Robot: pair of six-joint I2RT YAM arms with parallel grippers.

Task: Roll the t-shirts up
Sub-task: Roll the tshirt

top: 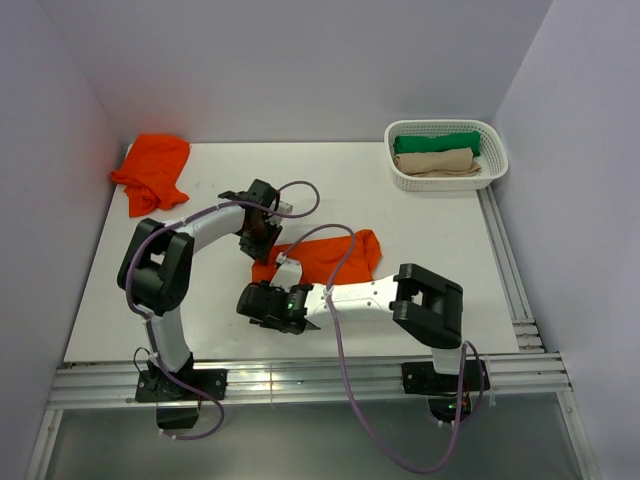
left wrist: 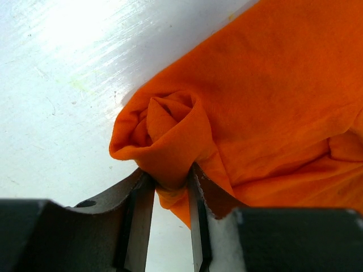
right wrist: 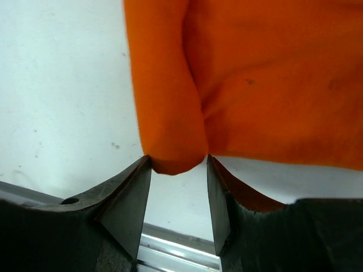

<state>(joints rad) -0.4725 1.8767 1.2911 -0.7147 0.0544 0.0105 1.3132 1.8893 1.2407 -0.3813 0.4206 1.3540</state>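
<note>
Both grippers pinch the orange t-shirt (top: 330, 255) roll ends (table edge near).

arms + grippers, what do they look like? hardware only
Both arms have white link tubes with black joint housings. A purple cable loops along each. The left gripper and right gripper have dark wedge-shaped fingers.

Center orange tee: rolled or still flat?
Partly rolled. The orange tee has one spiralled edge, gripped by the left end effector; the rest lies spread.
</note>
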